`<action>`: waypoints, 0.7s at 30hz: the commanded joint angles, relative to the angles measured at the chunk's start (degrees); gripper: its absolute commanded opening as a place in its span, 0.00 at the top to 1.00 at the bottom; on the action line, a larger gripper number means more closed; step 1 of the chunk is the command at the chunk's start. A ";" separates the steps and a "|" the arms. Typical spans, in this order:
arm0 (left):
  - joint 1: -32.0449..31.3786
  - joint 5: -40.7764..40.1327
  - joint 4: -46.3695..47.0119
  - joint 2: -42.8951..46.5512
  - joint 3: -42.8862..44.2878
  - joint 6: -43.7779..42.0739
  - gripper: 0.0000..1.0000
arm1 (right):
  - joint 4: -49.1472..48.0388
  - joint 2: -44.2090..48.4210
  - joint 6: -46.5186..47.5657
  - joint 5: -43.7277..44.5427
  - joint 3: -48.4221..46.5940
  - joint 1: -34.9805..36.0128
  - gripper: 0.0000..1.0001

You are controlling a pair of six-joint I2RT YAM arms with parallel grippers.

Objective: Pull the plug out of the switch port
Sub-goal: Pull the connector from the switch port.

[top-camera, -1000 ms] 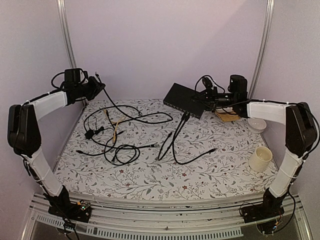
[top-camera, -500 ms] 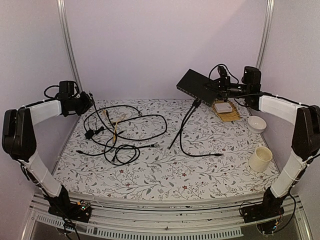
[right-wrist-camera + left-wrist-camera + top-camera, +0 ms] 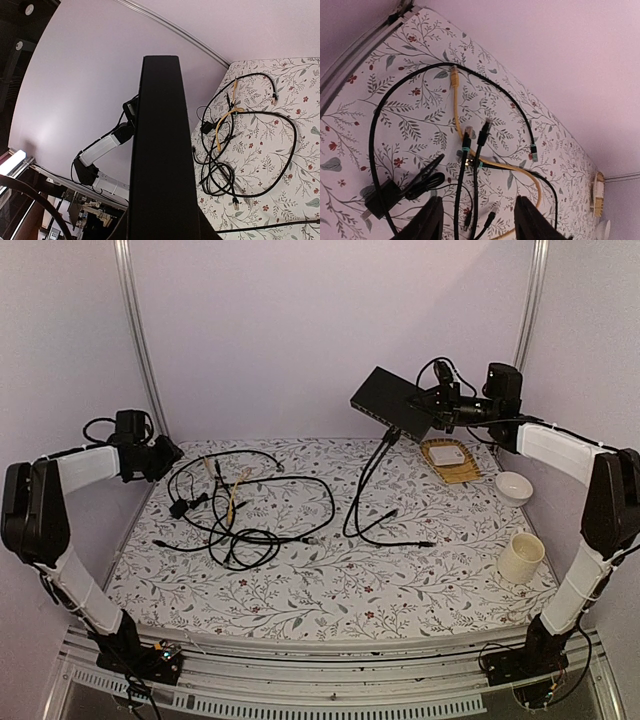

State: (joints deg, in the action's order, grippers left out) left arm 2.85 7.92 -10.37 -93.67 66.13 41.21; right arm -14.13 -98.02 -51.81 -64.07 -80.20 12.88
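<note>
Hovering at frame left, left gripper (image 3: 172, 452) showed jaws parted, empty | cable tangle (image 3: 240, 505) lay left of centre | right gripper (image 3: 430, 408) clamped the switch (image 3: 388, 400) aloft, upper right, black cables (image 3: 372, 480) hanging from its port edge.

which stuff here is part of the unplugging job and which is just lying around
Job: switch, held up by right gripper; black cables hanging from it; left gripper, open.
Lying about: loose cable tangle, white box, bowl, cup.

Floral table (image 3: 330, 590) with tangled cables (image 3: 240, 510), mug (image 3: 521, 558), bowl (image 3: 514, 487), tray (image 3: 462, 476)
</note>
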 commanded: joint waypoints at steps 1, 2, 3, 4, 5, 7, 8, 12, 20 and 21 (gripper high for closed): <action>-1.89 10.73 18.19 7.92 -6.77 2.64 0.49 | -3.48 -0.64 -0.48 -1.36 -3.47 0.91 0.98; -2.94 12.94 22.65 8.91 -9.08 3.11 0.49 | -3.57 -0.93 -0.59 -1.25 -3.79 1.36 0.98; -4.07 14.88 26.57 9.49 -10.19 3.32 0.50 | -3.76 -1.29 -0.72 -1.18 -4.19 1.76 0.98; -5.51 16.42 29.21 9.75 -10.78 3.30 0.50 | -3.96 -1.73 -0.81 -1.10 -4.63 2.17 0.98; -7.07 17.81 31.02 9.72 -11.11 3.12 0.50 | -4.20 -2.12 -1.07 -1.02 -5.07 2.66 0.98; -10.25 20.18 33.88 9.16 -11.43 2.18 0.50 | -5.30 -3.14 -1.69 -1.01 -5.92 3.52 0.98; -11.89 21.28 35.33 8.78 -11.64 1.85 0.50 | -6.09 -3.68 -2.28 -0.97 -6.20 4.00 0.98; -17.34 25.00 44.60 7.47 -14.21 3.12 0.51 | -11.30 -5.97 -5.72 -1.14 -6.09 5.99 0.98; -24.09 29.94 52.51 3.19 -15.64 3.02 0.51 | -18.28 -11.91 -11.76 -0.77 -7.70 9.78 0.98; -24.76 30.71 52.85 2.58 -15.45 2.74 0.51 | -18.44 -12.68 -11.94 -0.60 -8.03 10.19 0.99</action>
State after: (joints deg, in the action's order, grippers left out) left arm -19.07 34.22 36.18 -88.95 50.81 44.62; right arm -25.30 -109.12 -60.73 -64.64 -84.18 21.52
